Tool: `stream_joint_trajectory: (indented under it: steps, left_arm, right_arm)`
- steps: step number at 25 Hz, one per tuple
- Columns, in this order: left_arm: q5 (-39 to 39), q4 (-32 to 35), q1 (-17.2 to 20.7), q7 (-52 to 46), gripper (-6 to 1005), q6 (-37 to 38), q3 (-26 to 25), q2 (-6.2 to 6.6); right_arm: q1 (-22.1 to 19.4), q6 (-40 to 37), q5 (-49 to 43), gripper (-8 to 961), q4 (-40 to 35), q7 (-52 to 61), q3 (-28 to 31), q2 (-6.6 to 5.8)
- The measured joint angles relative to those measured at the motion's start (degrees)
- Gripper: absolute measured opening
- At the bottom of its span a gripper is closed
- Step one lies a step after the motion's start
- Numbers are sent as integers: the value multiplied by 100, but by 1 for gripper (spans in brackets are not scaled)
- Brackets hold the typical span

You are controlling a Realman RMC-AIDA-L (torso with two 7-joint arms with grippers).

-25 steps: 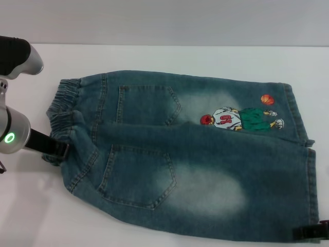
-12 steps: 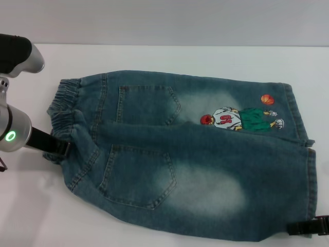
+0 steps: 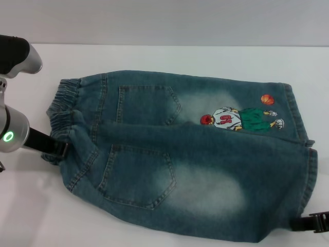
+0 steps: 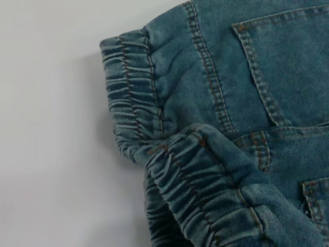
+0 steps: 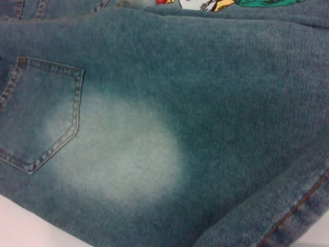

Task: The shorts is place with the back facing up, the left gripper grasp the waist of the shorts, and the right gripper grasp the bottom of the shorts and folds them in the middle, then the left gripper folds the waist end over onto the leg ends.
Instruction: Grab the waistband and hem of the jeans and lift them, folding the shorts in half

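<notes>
The blue denim shorts [image 3: 195, 154] lie back side up on the white table, with the waist [image 3: 64, 110] at the left and the bottom [image 3: 308, 175] at the right. My left gripper [image 3: 57, 150] is shut on the near end of the waist, which rises bunched in the left wrist view [image 4: 205, 190]. At the near right corner my right gripper [image 3: 302, 224] is closing on the hem of the near leg, and that hem [image 5: 288, 216] curls upward. The near leg slightly overlaps the far leg along the middle. A cartoon print [image 3: 239, 118] marks the far leg.
The white table [image 3: 164, 56] stretches beyond the shorts to a grey wall at the back. Bare tabletop lies left of the waist [image 4: 51, 128]. Two patch pockets [image 3: 136, 175] face up.
My right gripper has closed partway at the near hem corner, which now curls. The left gripper has not moved and the waist end is bunched as before.
</notes>
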Motion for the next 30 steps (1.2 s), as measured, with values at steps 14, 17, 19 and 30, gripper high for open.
stream_joint_trajectory:
  steps: [14,17,19,30]
  left_arm:
    - [0,2,3,0,152,63,-6,5]
    - [-2,-37,36,0,152,156,-14,-3]
    - [-32,-51,67,0,152,246,-23,-5]
    - [-478,-172,438,0,149,1320,-228,7]
  right_arm:
    - [-27,-24,486,36,117,-245,55,9]
    - [-58,-104,613,38,309,-355,120,15]
    - [-94,-208,682,39,480,-457,154,16]
    - [-222,-1155,1146,43,1099,-1191,719,28]
